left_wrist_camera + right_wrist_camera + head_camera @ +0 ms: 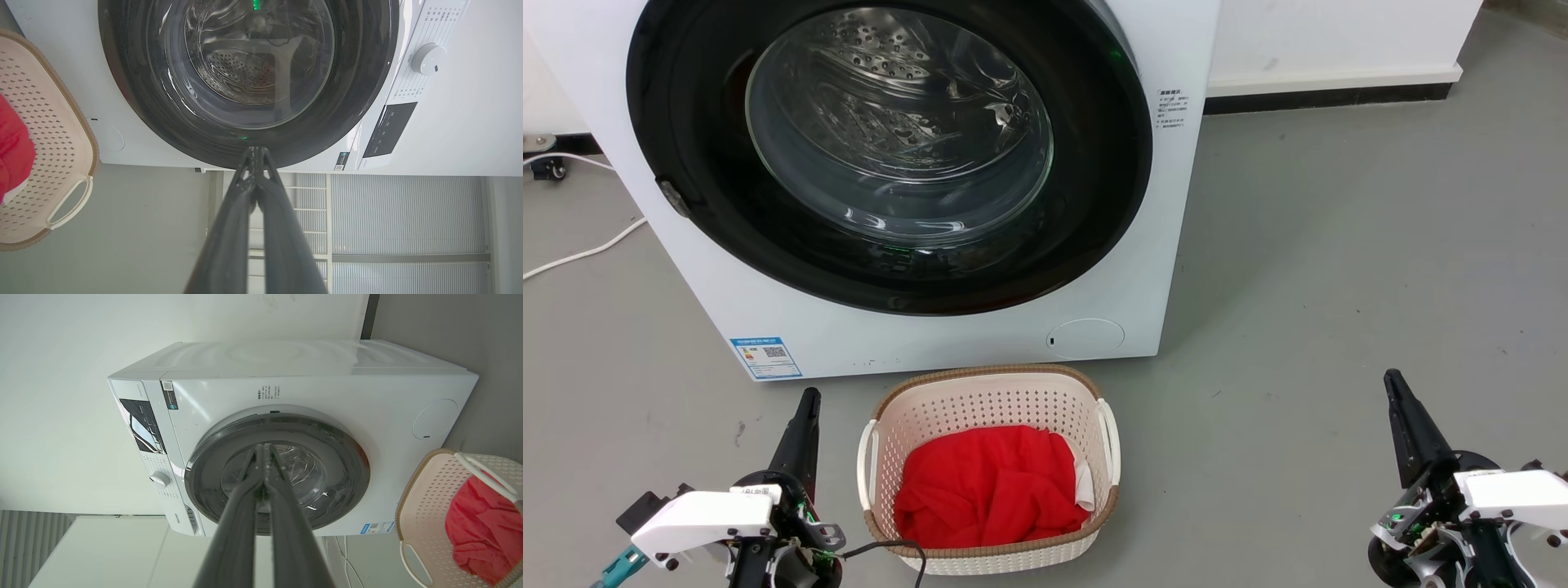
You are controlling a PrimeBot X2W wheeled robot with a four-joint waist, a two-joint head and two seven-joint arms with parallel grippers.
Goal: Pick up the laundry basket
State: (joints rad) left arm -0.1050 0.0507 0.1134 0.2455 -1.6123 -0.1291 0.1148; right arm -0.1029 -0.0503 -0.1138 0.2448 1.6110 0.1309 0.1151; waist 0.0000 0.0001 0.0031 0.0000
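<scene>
Grey floor (1339, 286), bare concrete look, runs back to a white wall with a dark skirting strip at far right. White front-loading washing machine (890, 339) stands on it at far centre-left. Its round door (898, 131), with a black ring and clear glass, is closed, and the perforated steel drum shows through the glass. The laundry basket (988, 404) sits upright on the floor just in front of the machine, below the machine's round lower cover (1085, 338). It is cream perforated plastic with a brown woven-look rim and a white handle on its left and right sides. Inside lies a crumpled red cloth (988, 490) that covers the near part of the bottom, with a bit of white cloth (1083, 483) at its right edge. Left gripper (810, 395): fingers pressed together, gripping nothing, pointing away toward the machine. It is just beside the basket's left handle and apart from it. Right gripper (1392, 380): fingers also pressed together and empty, well apart from the basket on its right, over bare floor. A thin black cable (907, 545) from the left wrist crosses the basket's near rim in the head view. A white cord (580, 255) lies on the floor at far left. A blue label (765, 357) sits on the machine's lower left front.
</scene>
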